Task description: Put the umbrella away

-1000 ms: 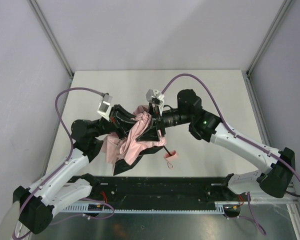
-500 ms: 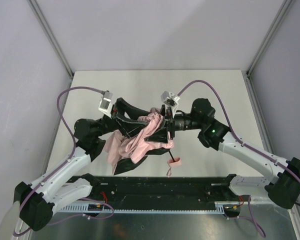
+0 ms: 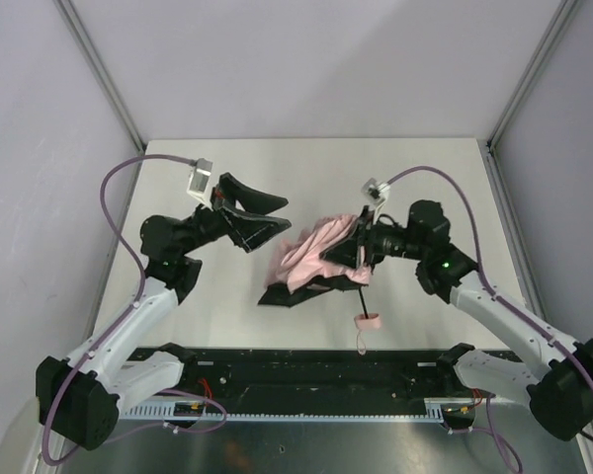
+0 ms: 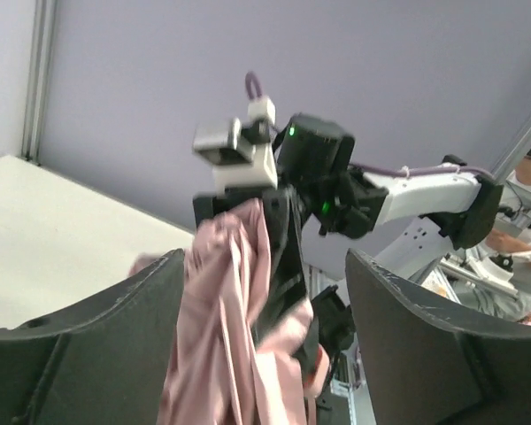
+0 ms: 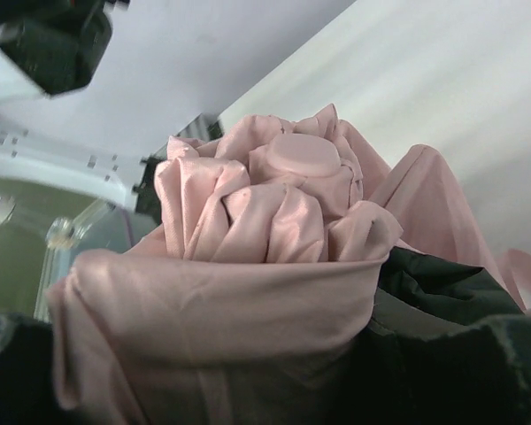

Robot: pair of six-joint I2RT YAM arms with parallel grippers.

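Top view: umbrella [image 3: 311, 262] over mid-table [image 3: 425, 188], clamped at the bunched canopy by right gripper [image 3: 356, 253]. Thin black shaft [image 3: 362, 296] running toward near edge, pink handle [image 3: 368, 319] at that end, strap [image 3: 362, 342] trailing. Left gripper [image 3: 267, 219] just to the left, jaws wide apart, gripping nothing.

Left wrist: crumpled matte pink fabric in long folds beyond spread fingers [image 4: 106, 328].

Right wrist: smooth round cap [image 5: 294, 155] facing lens, gathered pleats around it, black lining below.

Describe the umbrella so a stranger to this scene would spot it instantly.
Start at the white table between the two arms. Near its middle, the right end effector grips a crumpled bundle: the umbrella. It is the only pale pink thing there, with black ribs and a thin black shaft ending in a small pink handle toward the near edge.
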